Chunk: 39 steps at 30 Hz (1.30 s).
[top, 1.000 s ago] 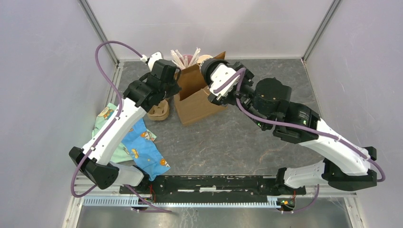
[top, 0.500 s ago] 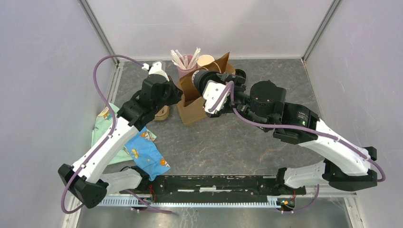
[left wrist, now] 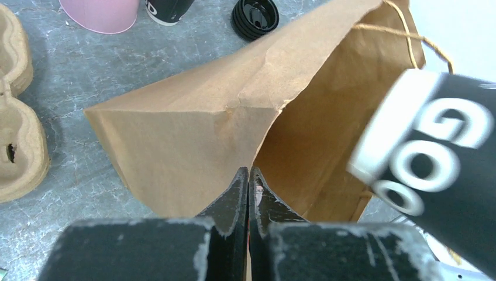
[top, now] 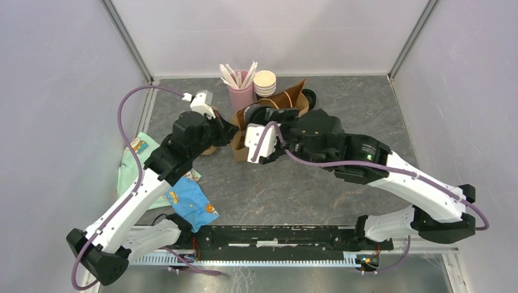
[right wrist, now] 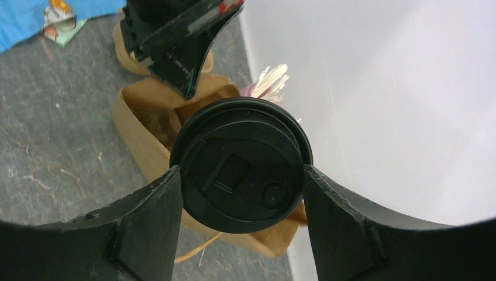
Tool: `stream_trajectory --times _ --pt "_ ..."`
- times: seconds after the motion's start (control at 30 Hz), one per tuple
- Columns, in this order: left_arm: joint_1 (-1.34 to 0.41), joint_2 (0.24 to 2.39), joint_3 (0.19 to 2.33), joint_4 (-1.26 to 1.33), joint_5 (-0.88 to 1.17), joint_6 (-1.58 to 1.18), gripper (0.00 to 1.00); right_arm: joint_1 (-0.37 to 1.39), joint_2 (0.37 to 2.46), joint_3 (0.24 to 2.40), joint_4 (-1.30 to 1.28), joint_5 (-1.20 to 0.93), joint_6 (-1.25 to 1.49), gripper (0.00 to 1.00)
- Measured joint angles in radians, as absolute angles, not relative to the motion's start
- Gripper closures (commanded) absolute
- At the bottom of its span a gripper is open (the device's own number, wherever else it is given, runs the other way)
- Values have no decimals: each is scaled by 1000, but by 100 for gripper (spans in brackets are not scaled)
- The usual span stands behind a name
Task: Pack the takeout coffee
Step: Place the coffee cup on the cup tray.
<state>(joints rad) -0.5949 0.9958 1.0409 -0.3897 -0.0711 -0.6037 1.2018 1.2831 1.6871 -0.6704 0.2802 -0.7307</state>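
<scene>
**Packing the cup, approach phase.** The right gripper [right wrist: 243,175] clasps the takeout coffee [left wrist: 444,170] at its top, one finger on either side of the black lid [right wrist: 240,167]. The cup hangs tilted, its base end pointing at the open mouth of the brown bag [left wrist: 193,140], and it appears not yet inside. The left gripper [left wrist: 248,175] is pinched flat on the bag's near rim at the corner crease, with the cup to its right and apart from it. The step in hand, as judged, is lowering the cup into the bag. To do it well, you centre the base over the opening, clear of the paper walls, and right the tilt as you descend. You hold the left pinch firm so the bag neither slides nor folds. You release only when the base rests on the bag's floor, because a tilted drop could loosen the lid.
</scene>
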Motion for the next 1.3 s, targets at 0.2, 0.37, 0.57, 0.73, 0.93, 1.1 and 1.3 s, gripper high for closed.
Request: stream_trajectory --times 0.2,0.37,0.57,0.73,0.93,1.1,1.3 --pt "-595 915 987 -395 -51 -604 98 1201 1329 1612 -672 284 -776 100" --pt "-595 888 962 -397 -41 -604 98 1197 1379 1595 -683 278 -791 100" --pt "-595 872 961 -416 -42 -604 98 1197 1380 1565 -721 245 -757 100" --pt "-595 867 957 -419 -23 -605 98 1197 1380 1539 -735 198 -676 100" --pt "-595 834 907 -427 6 -605 98 1198 1377 1450 -703 155 -536 100" --pt "-595 826 900 -457 12 -605 98 1198 1376 1378 -636 236 -451 100" --pt "-595 812 896 -464 30 -605 98 1198 1380 1369 -527 350 -436 100"
